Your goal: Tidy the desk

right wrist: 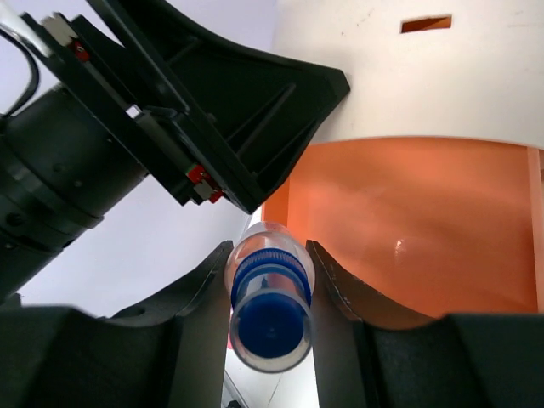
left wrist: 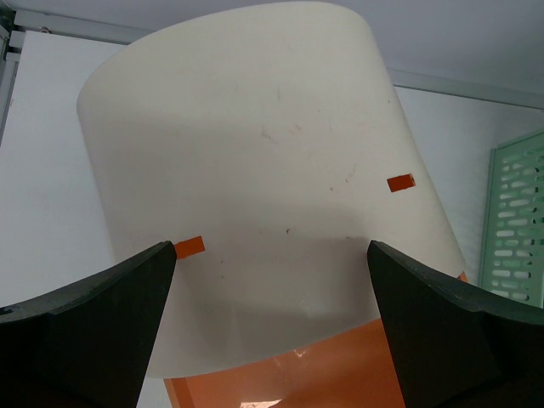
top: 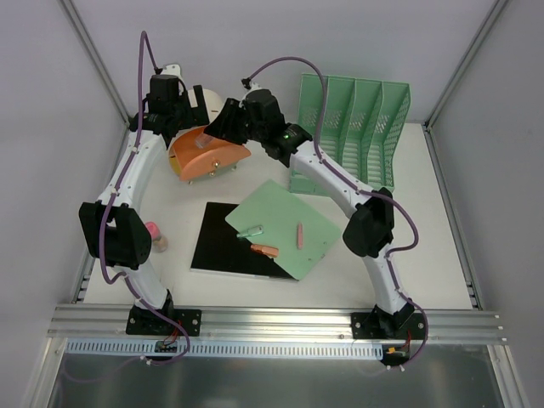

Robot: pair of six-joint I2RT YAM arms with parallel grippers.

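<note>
Released and spread wide at the left gripper (left wrist: pixel 270 255), cream cylinder (left wrist: pixel 255 144) just ahead of those jaws, clenched at the right gripper (right wrist: pixel 268 255) on a clear blue-capped tube (right wrist: pixel 270 306) between the jaws, orange surface (right wrist: pixel 408 229) just beyond, white desk (top: pixel 425 255) beneath both.

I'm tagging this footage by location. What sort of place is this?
Likely a robot test cell staged as an office desk: grey walls box in the white desk, a left arm and right arm are bolted at its aluminium rail, and a green file rack stands at the back.
</note>
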